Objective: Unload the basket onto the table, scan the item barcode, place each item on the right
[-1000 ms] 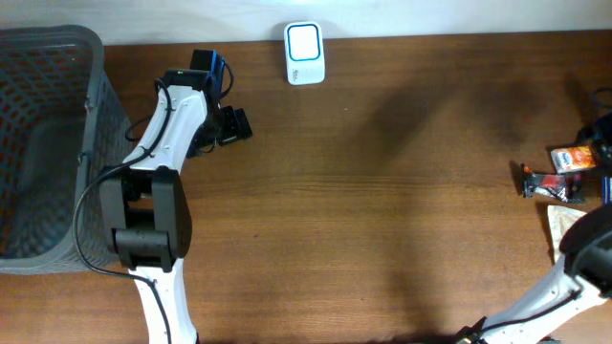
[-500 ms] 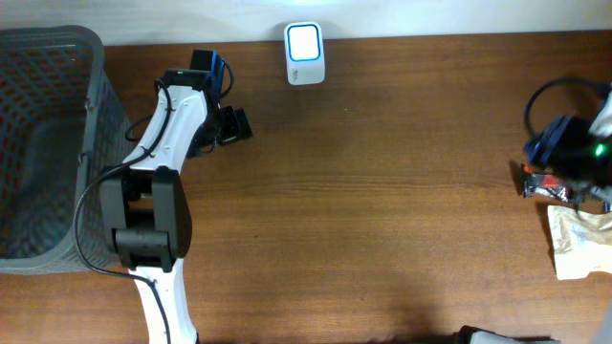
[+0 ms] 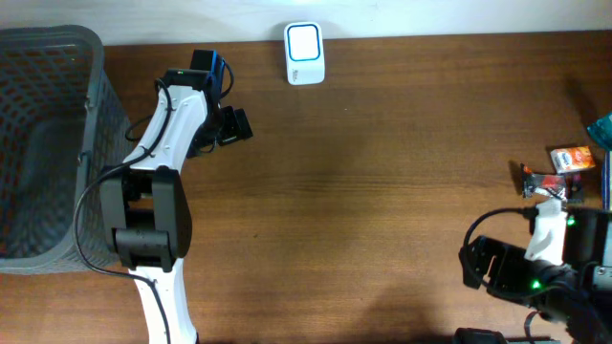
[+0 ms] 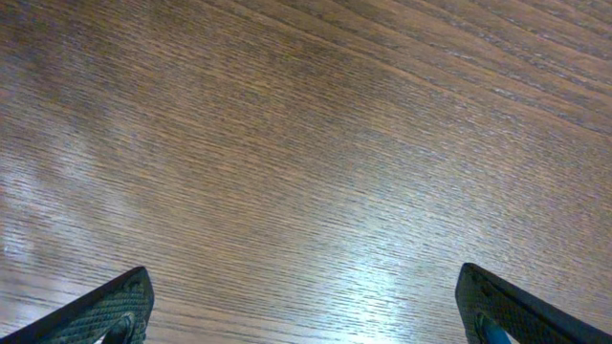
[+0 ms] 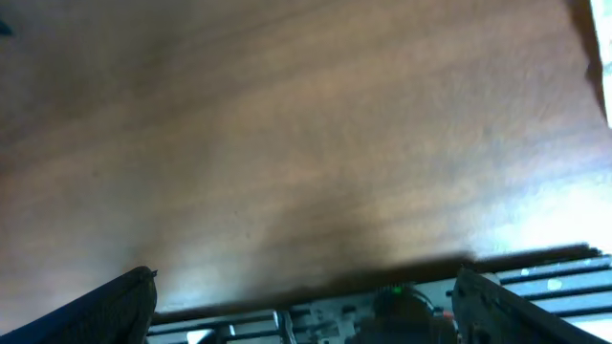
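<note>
The item packets, where do they lie?

An orange packet [image 3: 572,159] and a dark wrapper [image 3: 541,181] lie side by side on the table [image 3: 382,191], far right of the scanner [image 3: 304,53]. Nothing grips them.

And the fingers?

The left gripper [image 3: 232,126], near the scanner's left, is spread wide and empty. The right gripper [image 5: 306,311] is also spread wide and empty.

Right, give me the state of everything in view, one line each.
Scanner, at the far edge, no item before it.
Left gripper, jaws open, empty.
Right gripper, jaws open, empty.
Orange packet, lying on the table, unheld.
Dark wrapper, lying beside it, unheld.
Basket, upright, left of table.
</note>
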Robot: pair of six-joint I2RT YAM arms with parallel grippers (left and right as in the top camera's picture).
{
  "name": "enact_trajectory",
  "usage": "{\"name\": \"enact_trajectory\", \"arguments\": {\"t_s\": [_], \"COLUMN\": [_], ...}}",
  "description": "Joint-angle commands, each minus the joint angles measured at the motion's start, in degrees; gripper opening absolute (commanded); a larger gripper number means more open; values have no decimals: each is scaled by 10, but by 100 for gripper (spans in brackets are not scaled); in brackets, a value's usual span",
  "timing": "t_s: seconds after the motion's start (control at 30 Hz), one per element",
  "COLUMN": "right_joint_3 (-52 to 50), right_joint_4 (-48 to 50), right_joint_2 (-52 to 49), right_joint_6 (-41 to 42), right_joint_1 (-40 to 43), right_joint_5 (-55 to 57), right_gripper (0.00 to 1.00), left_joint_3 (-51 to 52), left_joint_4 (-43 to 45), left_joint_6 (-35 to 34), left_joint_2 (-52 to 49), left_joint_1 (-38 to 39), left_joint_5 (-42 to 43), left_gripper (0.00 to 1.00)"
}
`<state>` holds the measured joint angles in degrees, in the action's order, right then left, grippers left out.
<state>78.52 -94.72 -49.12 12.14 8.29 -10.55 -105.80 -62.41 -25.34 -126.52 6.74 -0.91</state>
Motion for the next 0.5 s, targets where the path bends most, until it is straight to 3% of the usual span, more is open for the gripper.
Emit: {"name": "enact_trajectory", "arguments": {"t_s": [0.0, 0.47], "right_joint_3": [-18, -32], "right_joint_4": [2, 21], "right_joint_2": [2, -1], "right_joint_6": [3, 3], "right_joint_1": [-5, -5], "right_joint_5": [5, -21], "right_gripper": [99, 99], "left_joint_3": [2, 2], "left_joint_4": [0, 0], "left_joint_6": [1, 1], "left_joint_2": [17, 17], "left_joint_1": [2, 2], "left_joint_5": [-4, -4], "left_gripper": [99, 99]}}
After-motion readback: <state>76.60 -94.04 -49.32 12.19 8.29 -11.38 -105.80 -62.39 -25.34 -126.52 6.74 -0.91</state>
